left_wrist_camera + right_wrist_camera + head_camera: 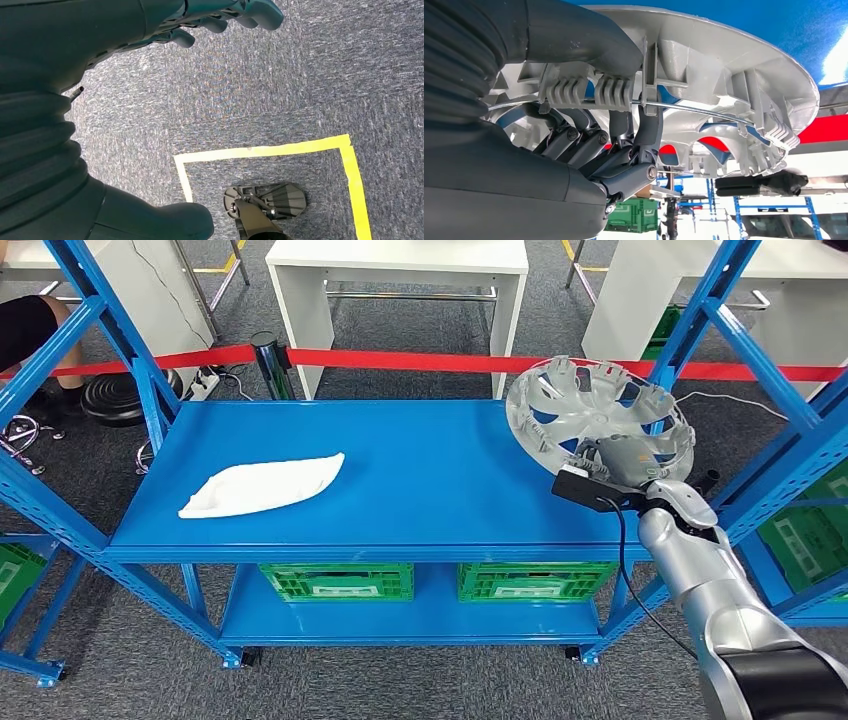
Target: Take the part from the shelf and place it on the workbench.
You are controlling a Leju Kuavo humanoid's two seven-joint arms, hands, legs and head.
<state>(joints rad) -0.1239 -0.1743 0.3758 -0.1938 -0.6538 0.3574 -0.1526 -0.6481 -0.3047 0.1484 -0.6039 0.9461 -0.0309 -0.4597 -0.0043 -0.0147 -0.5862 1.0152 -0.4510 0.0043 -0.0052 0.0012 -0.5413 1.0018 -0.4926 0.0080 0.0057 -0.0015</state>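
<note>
A silver wheel cover [590, 415] is held tilted over the right end of the blue shelf top [420, 480], its ribbed inner side facing me. My right hand [622, 462] grips its near rim. In the right wrist view the dark fingers [624, 145] hook behind the clips of the wheel cover [724, 100] while the thumb presses the rim. My left hand [220, 17] hangs over grey carpet with its fingers open and nothing in them. A white curved part [262, 486] lies flat on the left half of the shelf top.
Blue shelf uprights [760, 360] stand close on both sides. Green crates [336, 581] sit on the lower shelf. A red barrier tape [400, 359] runs behind, with white tables [400, 270] beyond. A person's leg [30, 325] is at the far left.
</note>
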